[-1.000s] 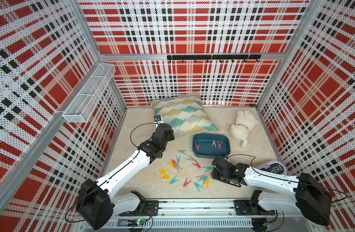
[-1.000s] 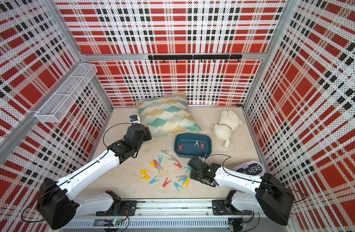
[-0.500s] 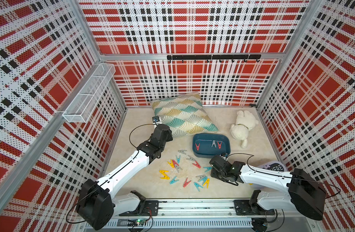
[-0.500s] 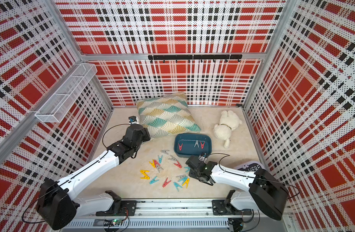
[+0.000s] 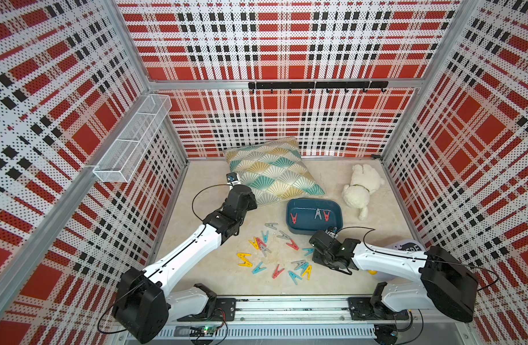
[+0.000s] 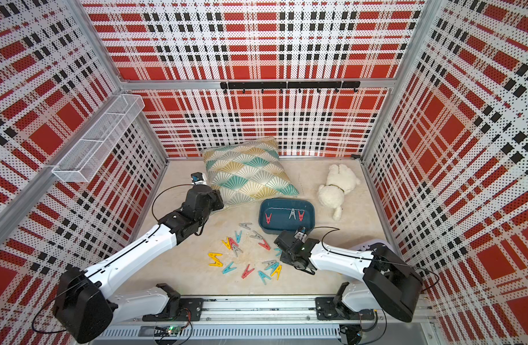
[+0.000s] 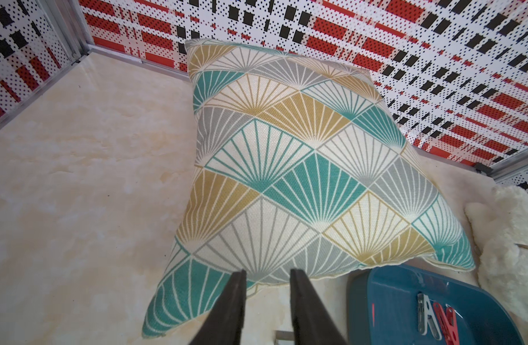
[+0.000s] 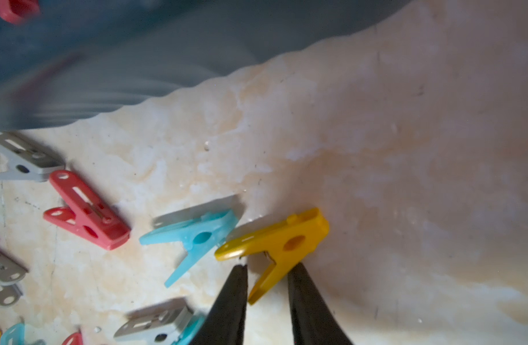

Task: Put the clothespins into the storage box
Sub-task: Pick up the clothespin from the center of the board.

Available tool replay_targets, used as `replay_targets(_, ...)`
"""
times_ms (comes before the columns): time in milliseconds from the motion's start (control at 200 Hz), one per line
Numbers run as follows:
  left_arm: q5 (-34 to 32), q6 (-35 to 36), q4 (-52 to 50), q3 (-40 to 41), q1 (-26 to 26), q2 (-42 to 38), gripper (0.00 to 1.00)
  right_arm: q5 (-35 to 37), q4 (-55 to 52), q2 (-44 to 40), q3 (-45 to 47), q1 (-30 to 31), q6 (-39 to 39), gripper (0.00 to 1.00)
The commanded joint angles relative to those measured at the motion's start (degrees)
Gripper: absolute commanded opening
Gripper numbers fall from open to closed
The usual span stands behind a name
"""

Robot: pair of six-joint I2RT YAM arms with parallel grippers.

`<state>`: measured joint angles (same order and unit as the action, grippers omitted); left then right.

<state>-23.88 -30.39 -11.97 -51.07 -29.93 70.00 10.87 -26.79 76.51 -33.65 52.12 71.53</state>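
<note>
On beige marbled floor (image 5: 331,176), clothespins (image 5: 244,259) scattered; red plaid perforated walls (image 5: 286,44) around.

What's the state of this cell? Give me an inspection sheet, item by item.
Surface: beige marbled tabletop.
Job's things: dark teal plastic storage box holds three plastic clothespins; about fifteen loose clothespins lie outside it.
Clutter: fan-patterned pillow, white plush toy.
Grippers: left gripper open, empty, facing the pillow; right gripper open around one leg of a yellow clothespin.
Cables: black cable loop at each wrist.
Surroundings: red plaid perforated walls, white wire mesh basket, black hook rail.
</note>
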Motion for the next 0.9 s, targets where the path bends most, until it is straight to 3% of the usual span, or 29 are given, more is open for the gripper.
replay_targets(0, 0.65, 0.86, 1.34, 0.58, 0.4, -0.89, 0.31, 1.87, -3.22, -0.27, 0.64, -0.31, -0.84, 0.25)
replay_targets(276, 1.12, 0.6, 1.68, 0.3, 0.4, -0.65, 0.31, 2.65, -6.25, -0.26, 0.58, -0.96, -4.43, 0.07)
replay_targets(446, 0.94, 0.33, 1.68, 0.47, 0.38, -0.56, 0.31, 4.55, -11.72, -2.99, -2.32, -0.89, -6.88, 0.05)
replay_targets(727, 0.81, 0.24, 1.68, -1.37, 0.13, 1.76, 0.31, 12.64, -25.5, -9.53, -17.41, -0.97, -15.73, 0.04)
replay_targets(897, 0.35, 0.25, 1.76, -2.95, -1.07, 4.36, 0.31, 13.99, -22.34, -3.27, -29.69, -3.47, -26.59, 0.05)
